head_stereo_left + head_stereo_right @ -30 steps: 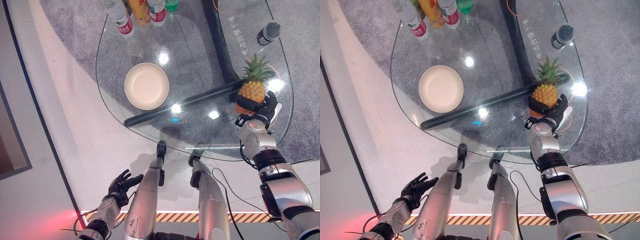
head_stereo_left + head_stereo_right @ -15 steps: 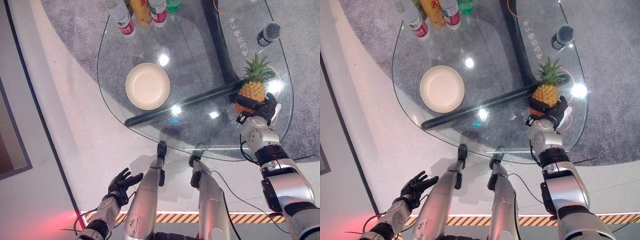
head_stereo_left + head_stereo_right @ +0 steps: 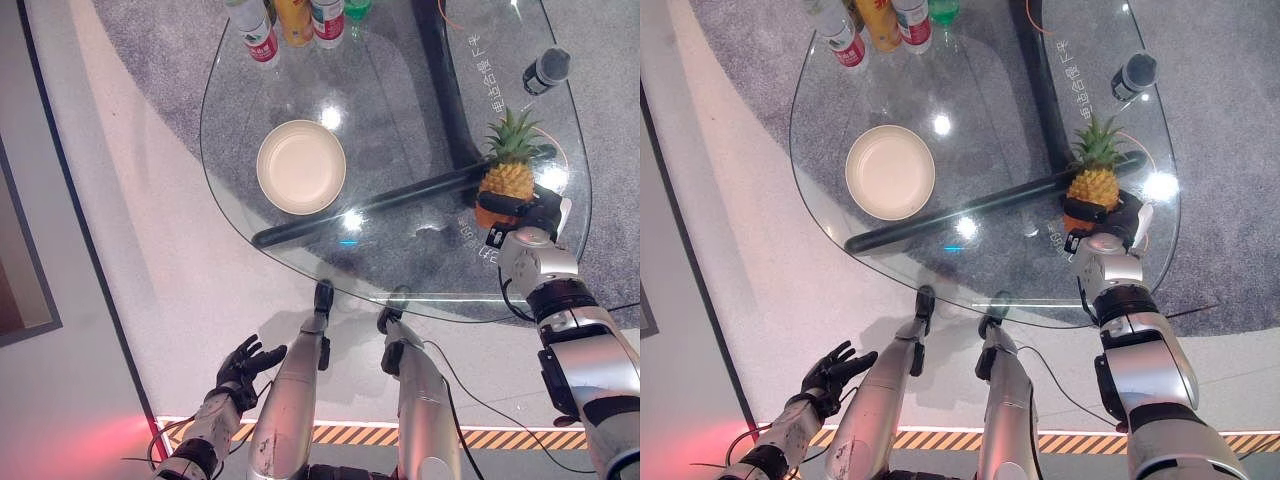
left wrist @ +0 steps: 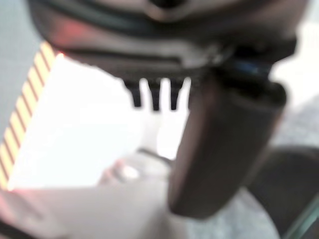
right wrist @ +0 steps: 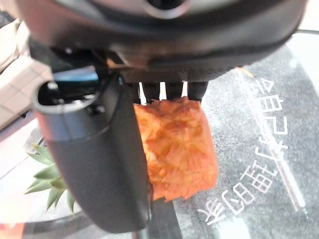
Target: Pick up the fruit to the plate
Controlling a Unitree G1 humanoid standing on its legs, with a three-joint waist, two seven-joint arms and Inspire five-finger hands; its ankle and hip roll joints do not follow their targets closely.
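Note:
A pineapple (image 3: 510, 172) with a green crown stands upright near the right edge of the glass table (image 3: 400, 90). My right hand (image 3: 535, 213) is at its near side with fingers curled round its orange base. The right wrist view shows the pineapple (image 5: 177, 144) between the thumb (image 5: 99, 164) and the fingers. An empty cream plate (image 3: 301, 167) lies on the left part of the table, well apart from the fruit. My left hand (image 3: 245, 365) hangs low over the floor in front of the table, fingers spread and holding nothing.
Several bottles (image 3: 290, 20) stand at the table's far edge. A dark cylinder (image 3: 545, 70) stands at the far right. A black bar (image 3: 370, 205) runs under the glass between plate and pineapple. Grey carpet lies beneath the table.
The whole picture has shifted slightly, so the camera moved. My right forearm has swung a little to the right while the hand stays on the pineapple. The left hand is unchanged.

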